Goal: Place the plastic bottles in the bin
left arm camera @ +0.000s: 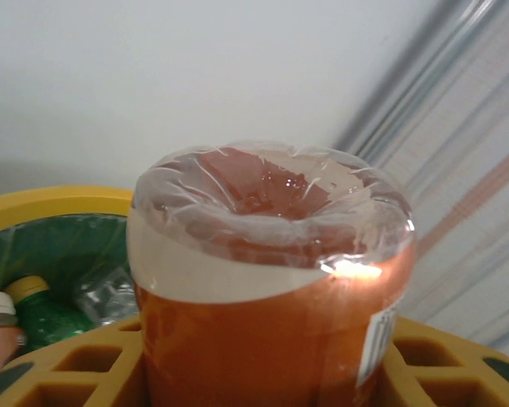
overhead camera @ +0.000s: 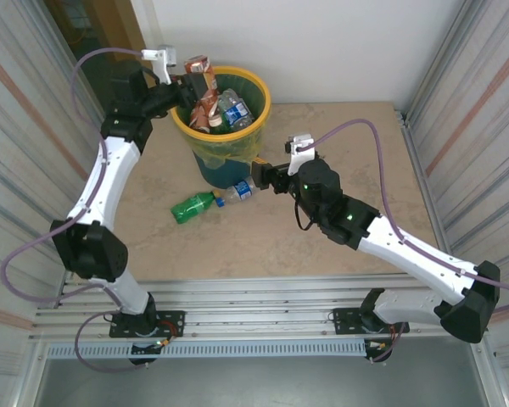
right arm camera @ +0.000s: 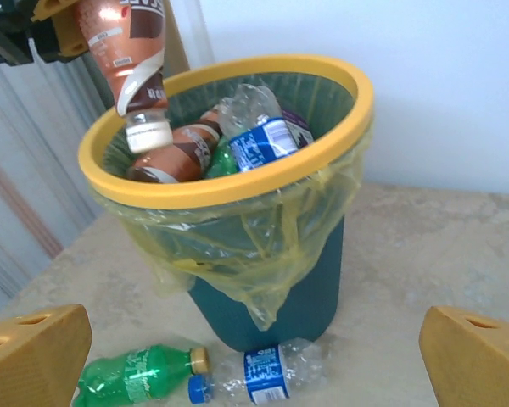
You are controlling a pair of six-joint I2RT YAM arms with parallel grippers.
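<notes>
Over the bin (overhead camera: pixel 260 91): one brown-orange bottle (overhead camera: pixel 202 80), cap down (so it drops inside, I judge), clamped in my left gripper (overhead camera: pixel 187 86). Beside the bin, on the table (overhead camera: pixel 365 161): clear bottle (overhead camera: pixel 237 192), green bottle (overhead camera: pixel 191 208). My right gripper (overhead camera: pixel 267 175) gapes wide near them, empty.

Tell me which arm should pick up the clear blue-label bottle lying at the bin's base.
Right. The right gripper is open and sits just beside the clear bottle, facing it. The left gripper is up over the bin, shut on a brown bottle.
</notes>
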